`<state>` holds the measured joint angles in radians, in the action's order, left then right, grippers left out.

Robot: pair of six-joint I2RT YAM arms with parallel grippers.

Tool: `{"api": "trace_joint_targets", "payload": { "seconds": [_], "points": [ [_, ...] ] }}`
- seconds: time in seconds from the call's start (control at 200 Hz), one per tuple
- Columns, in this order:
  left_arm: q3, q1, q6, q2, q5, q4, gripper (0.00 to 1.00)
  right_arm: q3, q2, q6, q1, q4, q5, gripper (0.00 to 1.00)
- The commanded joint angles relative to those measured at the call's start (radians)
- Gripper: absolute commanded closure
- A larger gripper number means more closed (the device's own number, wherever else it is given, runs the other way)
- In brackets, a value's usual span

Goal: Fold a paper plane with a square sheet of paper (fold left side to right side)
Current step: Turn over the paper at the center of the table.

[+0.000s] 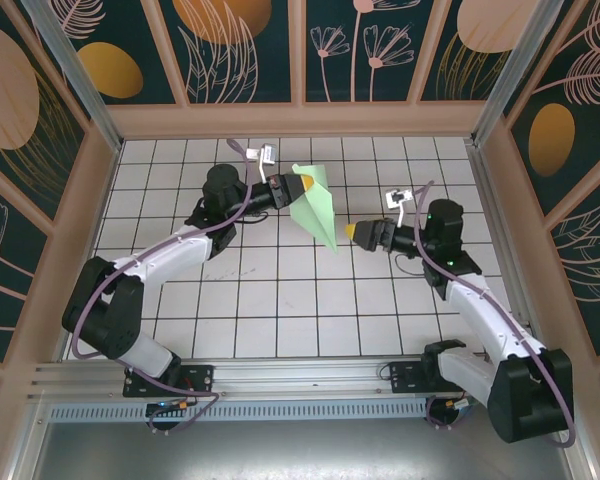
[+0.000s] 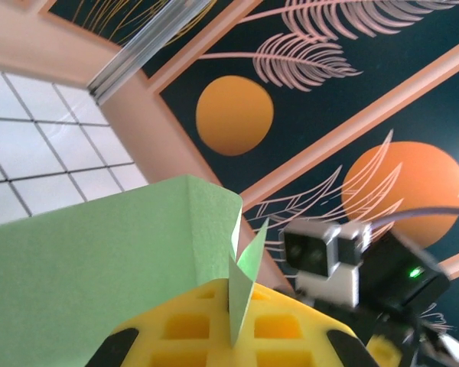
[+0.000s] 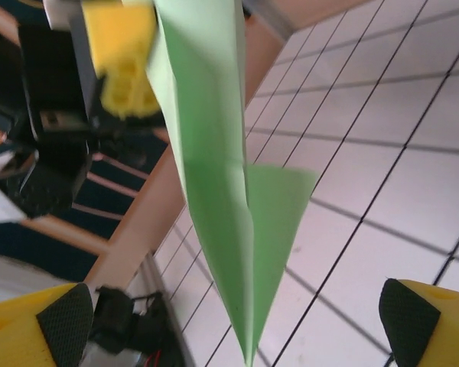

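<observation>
My left tool (image 1: 302, 185) is clenched on the paper plane (image 1: 315, 205), gripping its wide far end. From my left wrist, the yellow fingers (image 2: 214, 329) are pinched on a thin upright fold of the green paper (image 2: 76, 260), and a broad flap spreads to the left. The plane sits in the far middle of the scene, raised off the white gridded surface (image 1: 280, 300), and its point slants near and to the right. My right tool (image 1: 352, 232) is released, with its jaws spread wide just beside that point. From my right wrist, the black pads (image 3: 65, 321) stand well apart on either side of the plane's tip (image 3: 249, 290), and neither touches it. My left tool (image 3: 122, 61) holds the plane's top end.
</observation>
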<state>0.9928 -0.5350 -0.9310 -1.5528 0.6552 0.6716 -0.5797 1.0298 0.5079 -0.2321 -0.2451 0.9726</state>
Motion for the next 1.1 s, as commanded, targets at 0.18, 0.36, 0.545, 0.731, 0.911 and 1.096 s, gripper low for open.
{"api": "trace_joint_targets", "payload": {
  "seconds": [0.18, 0.36, 0.545, 0.731, 0.911, 1.096],
  "points": [
    [0.011, -0.001, -0.105, 0.037, 0.053, 0.155, 1.00, 0.013, 0.099, 0.081, -0.116, -0.235, 0.097, 0.01],
    [-0.010, -0.001, -0.169, 0.041, 0.072, 0.233, 0.99, -0.019, 0.127, 0.117, -0.130, -0.293, 0.106, 0.14],
    [-0.014, -0.002, -0.192, 0.029, 0.079, 0.247, 1.00, -0.052, 0.133, 0.144, -0.129, -0.336, 0.118, 0.30],
    [-0.014, -0.006, -0.200, 0.018, 0.082, 0.247, 1.00, -0.084, 0.135, 0.118, -0.122, -0.301, 0.093, 0.43],
    [-0.014, -0.007, -0.199, 0.008, 0.097, 0.243, 1.00, -0.098, 0.139, 0.105, -0.114, -0.280, 0.083, 0.58],
    [-0.014, -0.007, -0.130, 0.022, 0.089, 0.158, 0.83, -0.115, 0.130, 0.043, -0.113, -0.177, 0.054, 0.81]
  ]
}}
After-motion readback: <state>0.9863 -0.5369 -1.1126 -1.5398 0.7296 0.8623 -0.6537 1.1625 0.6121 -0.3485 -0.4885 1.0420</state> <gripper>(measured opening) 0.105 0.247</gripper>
